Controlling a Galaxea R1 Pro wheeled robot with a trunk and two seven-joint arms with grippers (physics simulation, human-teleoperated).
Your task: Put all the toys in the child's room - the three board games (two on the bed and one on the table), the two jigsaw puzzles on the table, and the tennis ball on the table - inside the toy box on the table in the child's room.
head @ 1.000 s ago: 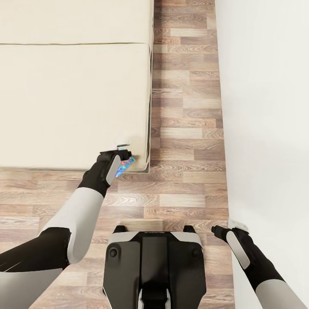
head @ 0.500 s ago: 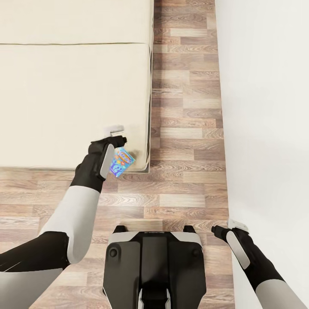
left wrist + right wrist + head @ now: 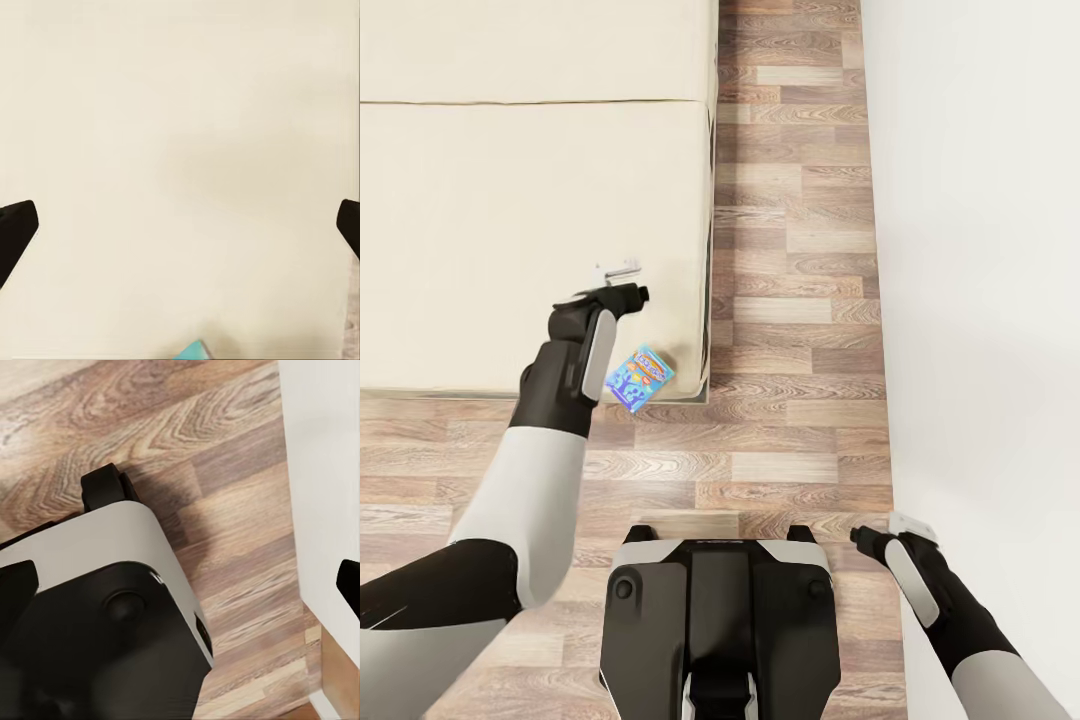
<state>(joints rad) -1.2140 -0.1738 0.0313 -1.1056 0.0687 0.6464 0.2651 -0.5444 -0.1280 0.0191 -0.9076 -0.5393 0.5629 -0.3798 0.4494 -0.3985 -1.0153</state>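
A small blue board game lies flat on the beige bed, at its near right corner. My left gripper hovers open over the mattress just beyond the game, apart from it. In the left wrist view the gripper has its dark fingertips spread wide over bare mattress, and a cyan corner of the board game peeks in at the picture's edge. My right gripper hangs open and empty low beside my base, close to the wall.
A white wall runs along the right. Between the wall and the bed lies a strip of wooden floor. My own base stands near the bed's foot and also appears under the right gripper.
My left gripper has pulled back from the blue board game and moved farther over the mattress. The game, earlier half hidden under the gripper, now lies in full view at the bed's corner.
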